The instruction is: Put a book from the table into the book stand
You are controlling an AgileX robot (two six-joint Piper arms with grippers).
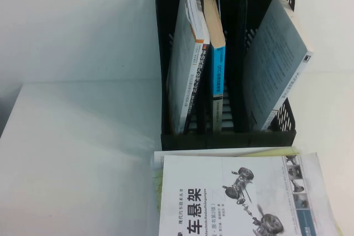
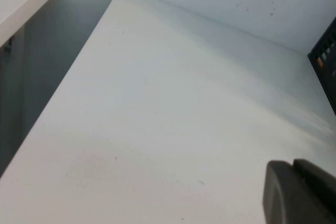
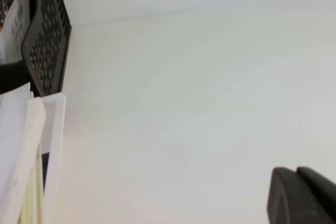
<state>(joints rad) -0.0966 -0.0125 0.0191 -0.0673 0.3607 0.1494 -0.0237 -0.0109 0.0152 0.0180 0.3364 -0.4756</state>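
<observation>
The white book (image 1: 238, 197) with the large black title and grey car-part photos lies flat on the table (image 1: 72, 153) at the near edge, just in front of the black book stand (image 1: 166, 81). Its edge shows in the right wrist view (image 3: 18, 145). Neither gripper shows in the high view. My left gripper (image 2: 294, 163) is shut and empty above bare tabletop, left of the stand (image 2: 326, 61). My right gripper (image 3: 296, 170) is shut and empty above bare tabletop, right of the stand (image 3: 47, 40).
The stand holds a black-spined book (image 1: 191, 70) in its left compartment, a blue-spined book (image 1: 217, 64) in the middle and a grey-covered book (image 1: 274, 64) leaning in the right. A yellow-green book (image 1: 290, 151) lies under the white book. The table's left edge (image 2: 63, 82) drops off.
</observation>
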